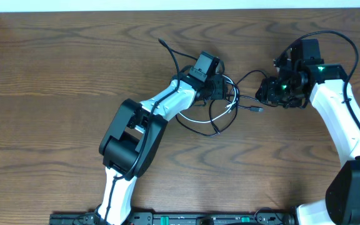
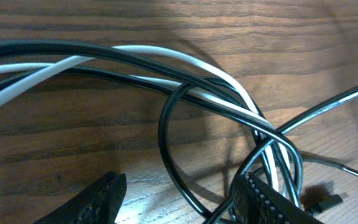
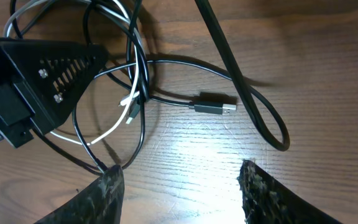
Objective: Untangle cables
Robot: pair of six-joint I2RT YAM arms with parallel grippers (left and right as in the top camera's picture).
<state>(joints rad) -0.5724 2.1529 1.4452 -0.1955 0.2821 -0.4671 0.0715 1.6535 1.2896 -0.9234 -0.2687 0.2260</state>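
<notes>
The left arm [image 1: 161,103] reaches diagonally up and to the right, and the left gripper [image 2: 179,186] sits low over the tangled cables [image 1: 220,115]. Its jaws are parted around a black loop [image 2: 162,134], not clamping it, with the white cable [image 2: 166,55] crossing above. Farther right, a plug [image 3: 216,106] lies ahead of the right gripper [image 3: 179,177], whose jaws stand apart over the bare wooden table [image 1: 55,75].

**Count of items.** One white cable [image 2: 154,51] is lying in the tangle. Black cables [image 2: 161,134] are crossing it, at least two, though the exact number is unclear. Three metal-tipped plugs are lying in and beside the tangle. Two arms are flanking the white cable: left arm [image 1: 136,134] and right arm [image 1: 342,119]. One table [image 1: 55,94] is carrying everything.
</notes>
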